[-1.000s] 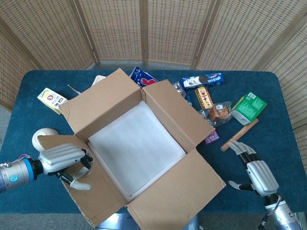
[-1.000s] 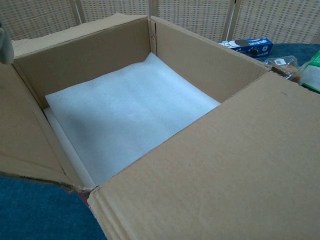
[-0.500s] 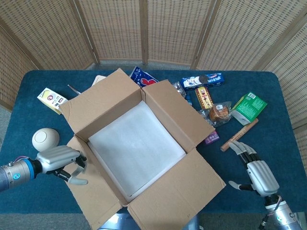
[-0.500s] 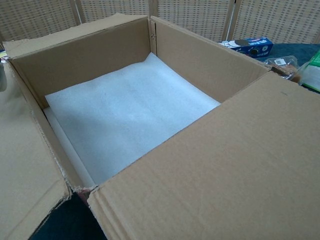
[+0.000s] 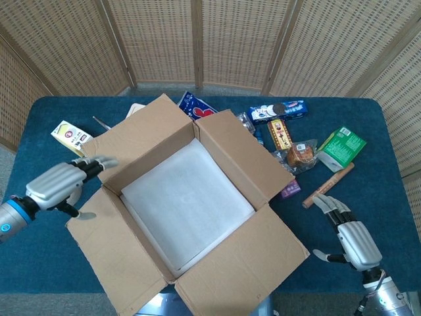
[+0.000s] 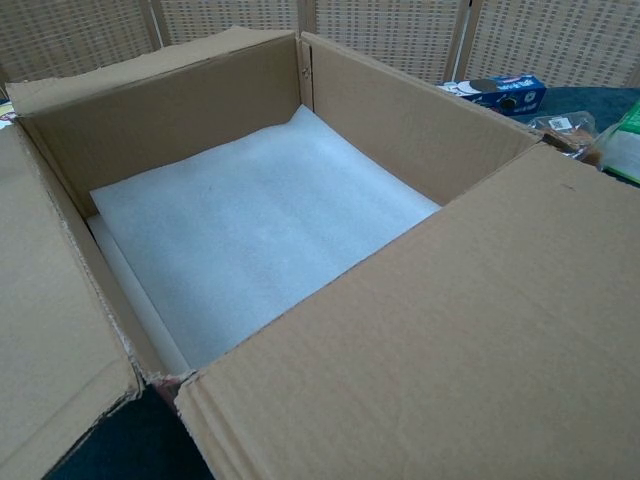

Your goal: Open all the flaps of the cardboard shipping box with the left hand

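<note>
Wicker screens back a blue table (image 5: 39, 118) where the cardboard shipping box (image 5: 191, 204) sits mid-surface, all flaps folded outward over white foam. My left hand (image 5: 59, 184) hovers off the left flap (image 5: 112, 250), fingers spread and holding nothing; my right hand (image 5: 352, 240) rests open. I judge the opening done; next I'd pull clear.

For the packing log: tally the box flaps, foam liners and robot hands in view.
box flaps: 4, all folded out
foam liner: 1
robot hands: 2, left hand and right hand
Total: 7
</note>
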Tool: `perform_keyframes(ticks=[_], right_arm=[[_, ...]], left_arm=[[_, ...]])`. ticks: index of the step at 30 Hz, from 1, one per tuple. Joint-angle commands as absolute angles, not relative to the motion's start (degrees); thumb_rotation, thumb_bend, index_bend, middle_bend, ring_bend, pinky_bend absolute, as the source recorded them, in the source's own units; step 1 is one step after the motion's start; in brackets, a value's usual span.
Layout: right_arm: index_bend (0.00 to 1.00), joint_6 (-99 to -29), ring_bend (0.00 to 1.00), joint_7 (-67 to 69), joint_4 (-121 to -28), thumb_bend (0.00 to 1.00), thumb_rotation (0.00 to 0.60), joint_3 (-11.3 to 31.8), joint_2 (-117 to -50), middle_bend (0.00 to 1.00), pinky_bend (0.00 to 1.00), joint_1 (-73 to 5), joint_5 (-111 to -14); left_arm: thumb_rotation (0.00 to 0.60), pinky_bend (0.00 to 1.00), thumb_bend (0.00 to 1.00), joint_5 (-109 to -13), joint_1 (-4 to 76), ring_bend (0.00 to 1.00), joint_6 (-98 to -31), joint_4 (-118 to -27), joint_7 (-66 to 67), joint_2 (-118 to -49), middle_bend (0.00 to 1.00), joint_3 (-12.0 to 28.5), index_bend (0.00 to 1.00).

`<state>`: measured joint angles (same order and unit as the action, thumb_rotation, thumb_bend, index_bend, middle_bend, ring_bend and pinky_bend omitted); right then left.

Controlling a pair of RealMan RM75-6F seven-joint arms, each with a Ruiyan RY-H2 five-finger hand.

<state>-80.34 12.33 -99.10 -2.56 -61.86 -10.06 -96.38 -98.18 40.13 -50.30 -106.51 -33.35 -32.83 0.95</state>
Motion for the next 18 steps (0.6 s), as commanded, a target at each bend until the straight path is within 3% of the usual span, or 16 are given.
perform_keyframes(ticks=[1,10,18], right_arm=[[0.0,-80.6,0.0,12.0,-99.2,0.04,0.6,-2.5,-62.0,0.0,0.11,-9.9,-96.5],[0.0,-81.6,0.0,13.1,-99.4,0.04,0.6,-1.7,-61.1,0.0,0.11,-9.5,-95.1],[0.0,-82.5,0.0,11.1,-99.3,0.03,0.6,-0.5,-60.5,0.0,0.11,-8.9,-93.1]], left_arm=[[0.599,0.12,0.0,-88.5,32.0,0.0,-61.1,-103.3,-21.6,-37.7,0.0,4.3,0.0],[0.6,0.1,0.0,-86.2,19.5,0.0,-79.5,-92.4,-18.5,-45.4,0.0,3.2,0.0],[0.6,0.09,0.0,-86.0,10.5,0.0,-88.4,-83.1,-20.5,-54.5,0.0,0.5,0.0]])
